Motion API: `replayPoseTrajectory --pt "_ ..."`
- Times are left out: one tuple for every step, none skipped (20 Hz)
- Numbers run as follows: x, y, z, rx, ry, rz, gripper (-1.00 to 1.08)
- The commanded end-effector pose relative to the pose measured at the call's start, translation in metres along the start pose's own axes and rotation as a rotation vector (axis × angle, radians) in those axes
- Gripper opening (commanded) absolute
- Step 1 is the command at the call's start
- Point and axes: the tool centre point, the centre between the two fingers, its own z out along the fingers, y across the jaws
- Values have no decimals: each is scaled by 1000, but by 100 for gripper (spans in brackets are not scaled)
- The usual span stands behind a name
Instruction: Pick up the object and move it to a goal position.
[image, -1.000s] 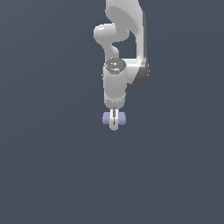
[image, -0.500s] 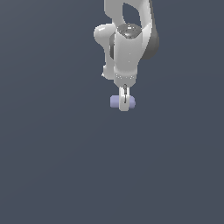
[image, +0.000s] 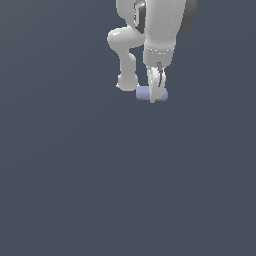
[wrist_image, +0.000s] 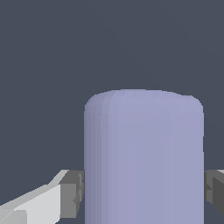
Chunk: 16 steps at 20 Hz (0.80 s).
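Observation:
The object (image: 143, 93), a small pale lavender-blue block with rounded corners, hangs in the air near the top of the exterior view, held crosswise between the white fingers. My gripper (image: 154, 96) is shut on it, pointing down from the white arm above. In the wrist view the object (wrist_image: 144, 157) fills the middle, and a grey pad (wrist_image: 72, 194) presses against each of its two sides. The block's ends stick out on both sides of the fingers in the exterior view.
A plain dark grey-blue surface (image: 100, 190) fills the whole scene below and around the arm. The arm's white links (image: 125, 50) bulk above the gripper at the top edge.
The arm has carried the block upward and toward the exterior view's right, and the wrist has turned. The grip on the block is unchanged.

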Motion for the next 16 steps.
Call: replayPoseTrajectory --pt "-9 9 -20 0 2 1 -100" --pt "-12 12 -27 0 2 1 -100" --pt "-15 15 -34 0 2 1 -100" --pt "-18 17 -40 -1 1 0 -100" --pt "-21 20 -45 -1 1 0 -100" --pt "-23 22 -51 -1 1 0 -100" --pt "-25 23 -55 -1 1 0 -100" --pt "-28 25 -60 -1 0 -1 -100" --pt "-29 26 -63 -1 0 -1 -100" --pt "-31 28 -66 -2 0 -1 -100" --pt "-32 29 -69 -2 0 -1 -100" --pt "-34 29 -71 -2 -1 -1 -100" --pt "-35 30 -73 -2 -1 -1 -100" --pt "-35 30 -74 -2 -1 -2 -100" --pt "-36 30 -75 -2 -1 -2 -100" --pt "-36 31 -75 -2 -1 -2 -100"
